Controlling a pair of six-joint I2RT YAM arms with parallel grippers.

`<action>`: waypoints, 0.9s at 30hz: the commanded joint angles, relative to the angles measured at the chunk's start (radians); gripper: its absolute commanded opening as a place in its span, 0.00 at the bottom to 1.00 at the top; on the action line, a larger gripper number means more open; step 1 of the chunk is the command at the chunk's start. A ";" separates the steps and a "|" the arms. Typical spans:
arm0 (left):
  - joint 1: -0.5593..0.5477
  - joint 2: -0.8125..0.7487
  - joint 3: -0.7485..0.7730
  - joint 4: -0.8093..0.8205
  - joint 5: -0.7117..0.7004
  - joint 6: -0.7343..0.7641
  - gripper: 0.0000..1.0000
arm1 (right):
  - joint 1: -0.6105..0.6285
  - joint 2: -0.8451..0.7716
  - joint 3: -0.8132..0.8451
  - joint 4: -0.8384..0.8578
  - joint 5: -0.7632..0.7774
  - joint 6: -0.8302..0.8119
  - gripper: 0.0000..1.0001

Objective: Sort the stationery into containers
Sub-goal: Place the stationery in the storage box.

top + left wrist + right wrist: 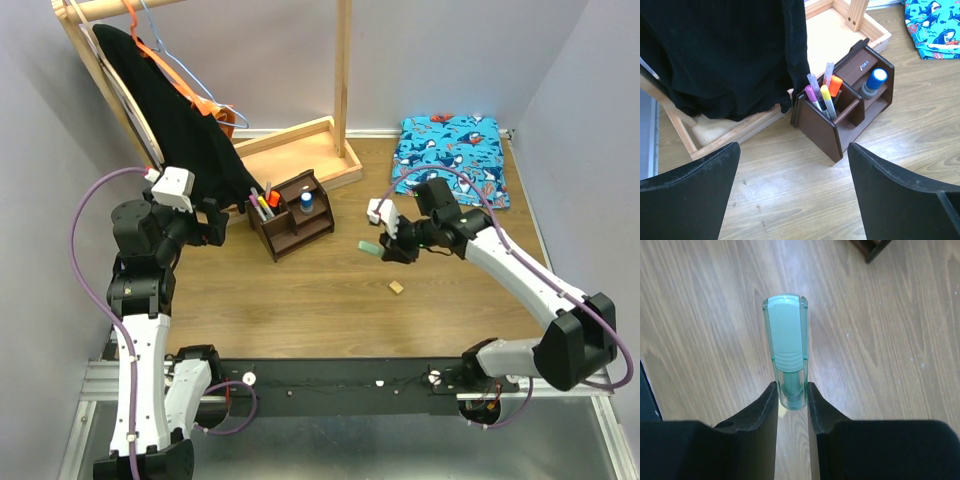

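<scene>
My right gripper (388, 246) (791, 388) is shut on the end of a mint-green highlighter (370, 247) (786, 335), which sticks out ahead of the fingers above the bare table. The dark brown organiser (296, 216) (840, 127) stands to the left of it, some way off. Several pens (824, 94) stand upright in its left compartment and a blue-topped tube (875, 81) (307, 201) in another. A tan eraser cube (397, 288) lies on the table nearer the front. My left gripper (226, 222) (794, 200) hovers open just left of the organiser, holding nothing.
A black garment (180, 120) on an orange hanger (205, 105) drapes over the pale wooden rack (300, 140) behind the organiser. A blue shark-print cloth (452, 155) lies at the back right. Walls close in on both sides.
</scene>
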 commanded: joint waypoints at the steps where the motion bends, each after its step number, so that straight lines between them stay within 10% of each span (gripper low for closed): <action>1: 0.007 -0.005 0.027 0.000 -0.002 0.007 0.98 | 0.091 0.068 0.089 0.113 0.111 0.263 0.01; 9: 0.020 -0.018 0.033 -0.004 -0.017 0.005 0.98 | 0.141 0.165 0.204 0.221 0.296 0.666 0.01; 27: 0.046 -0.174 -0.062 -0.032 -0.066 -0.016 0.98 | 0.194 0.394 0.269 0.186 0.359 0.832 0.01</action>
